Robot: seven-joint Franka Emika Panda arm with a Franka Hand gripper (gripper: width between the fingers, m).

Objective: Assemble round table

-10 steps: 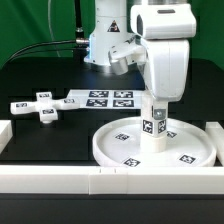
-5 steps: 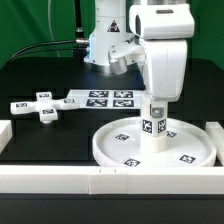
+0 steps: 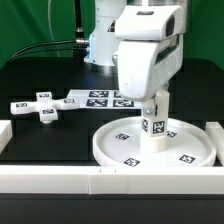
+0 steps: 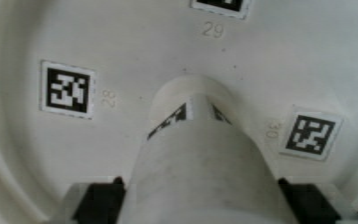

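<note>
Nearest, long white border bars along the table's front edge; just behind, the large rimmed disc lying flat, tags up. Upright at the disc's middle, the short thick post, base down at the disc floor; whether fully seated, impossible to tell from either view. Clamped on the post's upper end from above, the gripper, narrow and closed on the post, with dark fingers pressed to either flank in the wrist view. Post's long axis vertical, in line with the gripper's approach and square to the disc; so any coming press or twist probably along that same vertical line, straight into the disc's centre, with little room for tilt. Further back, toward the exterior view's left, the small cross-shaped piece on the black table, well apart from disc and gripper; untouched, likely next in line after seating the post. Beyond it, the marker board; farthest, the arm's base.
</note>
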